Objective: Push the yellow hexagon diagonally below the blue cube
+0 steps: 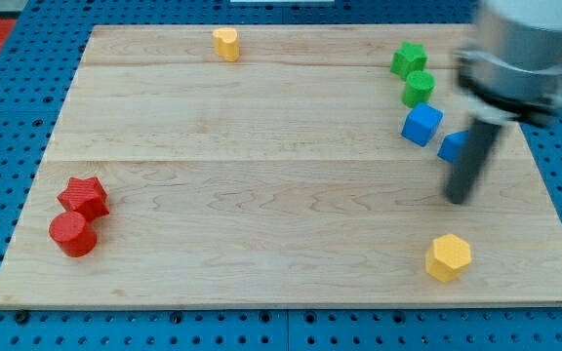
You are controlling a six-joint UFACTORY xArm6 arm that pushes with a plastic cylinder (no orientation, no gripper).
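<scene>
The yellow hexagon (449,257) lies near the board's bottom right corner. The blue cube (421,125) sits at the right, well above it. A second blue block (452,146) lies just right of the cube, partly hidden behind my rod. My tip (456,199) is moving over the board below that second blue block and above the yellow hexagon, apart from it. The arm is blurred at the view's top right.
A green star-like block (409,59) and a green cylinder (419,88) stand above the blue cube. A yellow block (226,44) sits at the top edge. A red star (84,196) and red cylinder (72,234) lie at the left.
</scene>
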